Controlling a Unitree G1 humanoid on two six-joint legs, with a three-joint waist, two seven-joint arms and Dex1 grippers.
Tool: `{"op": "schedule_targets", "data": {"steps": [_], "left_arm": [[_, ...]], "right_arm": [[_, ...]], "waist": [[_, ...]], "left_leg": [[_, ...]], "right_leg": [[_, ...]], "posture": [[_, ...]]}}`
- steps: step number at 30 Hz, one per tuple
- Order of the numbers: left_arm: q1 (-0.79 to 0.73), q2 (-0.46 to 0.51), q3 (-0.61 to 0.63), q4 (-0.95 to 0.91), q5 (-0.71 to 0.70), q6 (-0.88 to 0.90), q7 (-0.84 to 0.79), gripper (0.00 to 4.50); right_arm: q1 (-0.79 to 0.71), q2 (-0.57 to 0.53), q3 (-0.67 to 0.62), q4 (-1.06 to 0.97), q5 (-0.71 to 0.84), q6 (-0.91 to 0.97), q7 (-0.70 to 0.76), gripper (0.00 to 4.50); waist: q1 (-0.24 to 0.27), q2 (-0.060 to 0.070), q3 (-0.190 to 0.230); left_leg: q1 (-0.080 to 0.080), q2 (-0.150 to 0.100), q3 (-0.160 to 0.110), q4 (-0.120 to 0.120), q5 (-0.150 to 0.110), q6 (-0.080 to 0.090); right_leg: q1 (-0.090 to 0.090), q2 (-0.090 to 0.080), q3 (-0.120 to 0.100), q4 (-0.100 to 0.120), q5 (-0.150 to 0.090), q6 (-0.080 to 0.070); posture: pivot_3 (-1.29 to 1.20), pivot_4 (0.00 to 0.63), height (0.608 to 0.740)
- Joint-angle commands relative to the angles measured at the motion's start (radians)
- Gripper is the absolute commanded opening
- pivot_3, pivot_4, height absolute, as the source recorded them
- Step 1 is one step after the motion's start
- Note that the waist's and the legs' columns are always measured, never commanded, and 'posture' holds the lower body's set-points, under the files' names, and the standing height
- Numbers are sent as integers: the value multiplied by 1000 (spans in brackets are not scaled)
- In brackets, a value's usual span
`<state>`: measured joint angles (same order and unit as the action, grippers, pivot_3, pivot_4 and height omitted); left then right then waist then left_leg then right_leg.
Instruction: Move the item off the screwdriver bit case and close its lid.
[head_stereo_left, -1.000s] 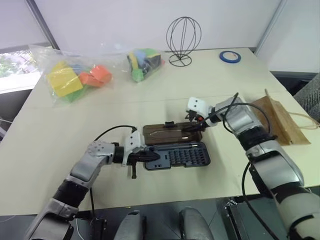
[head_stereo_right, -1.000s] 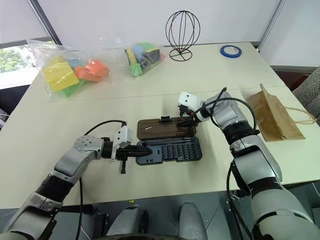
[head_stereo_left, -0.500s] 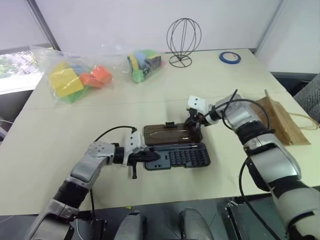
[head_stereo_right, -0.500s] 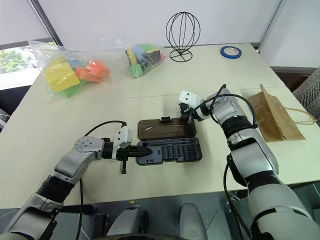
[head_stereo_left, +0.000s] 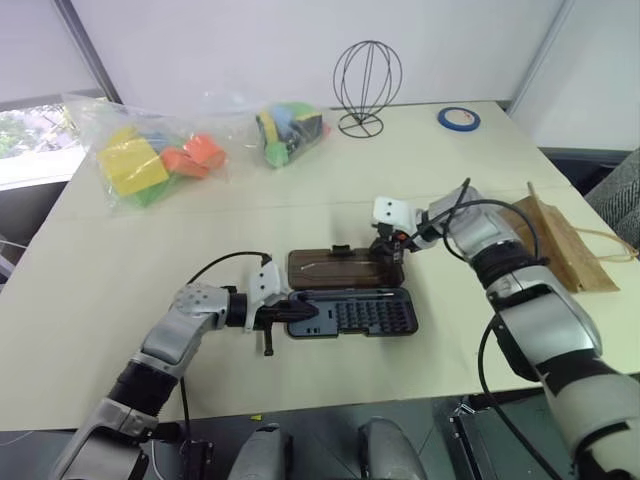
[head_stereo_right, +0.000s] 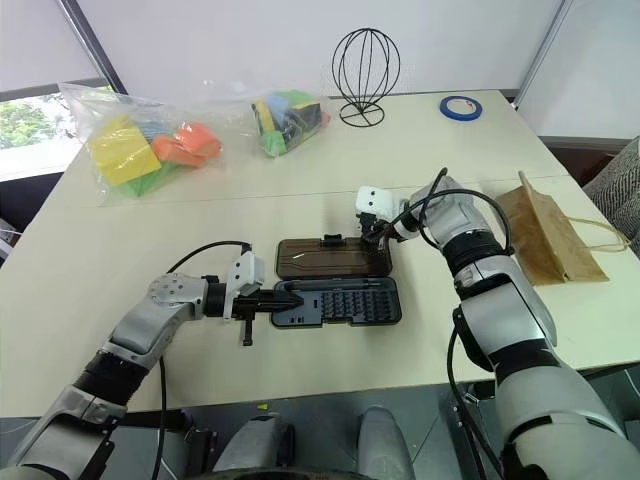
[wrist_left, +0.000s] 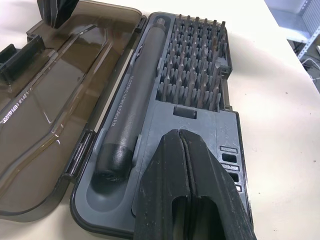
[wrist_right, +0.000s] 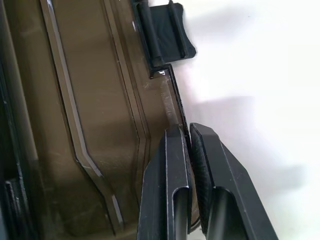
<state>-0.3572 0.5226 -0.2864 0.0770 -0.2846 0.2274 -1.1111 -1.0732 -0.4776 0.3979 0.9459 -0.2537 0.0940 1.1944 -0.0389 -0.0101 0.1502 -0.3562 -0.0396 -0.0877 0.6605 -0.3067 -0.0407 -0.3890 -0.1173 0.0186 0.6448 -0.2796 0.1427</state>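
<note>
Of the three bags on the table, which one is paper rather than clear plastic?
The brown paper bag near the table's right edge. The other two bags, at the far left, are clear plastic with coloured blocks inside.

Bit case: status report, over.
Left end effector shut, pressing on the case tray. Right end effector shut on the lid edge; lid lying open, flat. Paper bag off the case, at table's right. Nothing blocking.

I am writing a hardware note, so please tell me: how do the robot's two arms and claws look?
Both arms have silver-grey rounded shells with black joints. A thin black cable loops along each forearm. Each wrist bears a small white block. The left claw and right claw each have two black, tapered plastic fingers with a matte, slightly worn surface.
</note>
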Motion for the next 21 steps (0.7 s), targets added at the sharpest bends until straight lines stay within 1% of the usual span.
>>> {"op": "schedule_targets", "data": {"steps": [1, 3, 4, 8, 15, 21], "left_arm": [[17, 10, 16, 31, 28, 22, 24, 0], [19, 10, 27, 29, 24, 28, 30, 0], [19, 9, 35, 29, 20, 32, 36, 0], [17, 5, 64, 38, 16, 35, 54, 0], [10, 4, 92, 57, 11, 40, 67, 0], [9, 2, 103, 81, 11, 34, 66, 0]], "right_arm": [[55, -7, 42, -21, -74, -67, -91, 66], [60, -19, 40, -71, -92, -113, -138, 66], [65, -25, 30, -114, -91, -104, -147, 66], [137, -85, -5, -379, -98, -97, -170, 66], [308, -165, -53, -803, -116, 8, -193, 66], [409, -184, -78, -1028, -135, 83, -215, 66]], "waist": [[-1, 0, 0], [-4, 0, 0], [-5, 0, 0], [-4, 3, 2], [0, 3, 2], [-1, 3, 2]], "left_leg": [[0, 0, 0, 0, 0, 0], [0, 0, 0, 0, 0, 0], [0, 0, 0, 0, 0, 0], [-1, 0, 1, 0, 0, 0], [-10, 0, 1, 1, 0, 0], [-11, 0, 1, 1, 0, 0]], "right_leg": [[0, 0, 0, 0, 0, 0], [0, 0, 0, 0, 0, 0], [0, 0, 1, 0, 0, 0], [-3, 0, 1, 1, 0, 0], [-10, 0, 2, 1, 0, 0], [-11, 0, 2, 0, 0, 0]], "posture": [[0, 150, 740], [0, 150, 740], [0, 150, 740], [0, 150, 740], [0, 150, 740], [0, 150, 740]]}}
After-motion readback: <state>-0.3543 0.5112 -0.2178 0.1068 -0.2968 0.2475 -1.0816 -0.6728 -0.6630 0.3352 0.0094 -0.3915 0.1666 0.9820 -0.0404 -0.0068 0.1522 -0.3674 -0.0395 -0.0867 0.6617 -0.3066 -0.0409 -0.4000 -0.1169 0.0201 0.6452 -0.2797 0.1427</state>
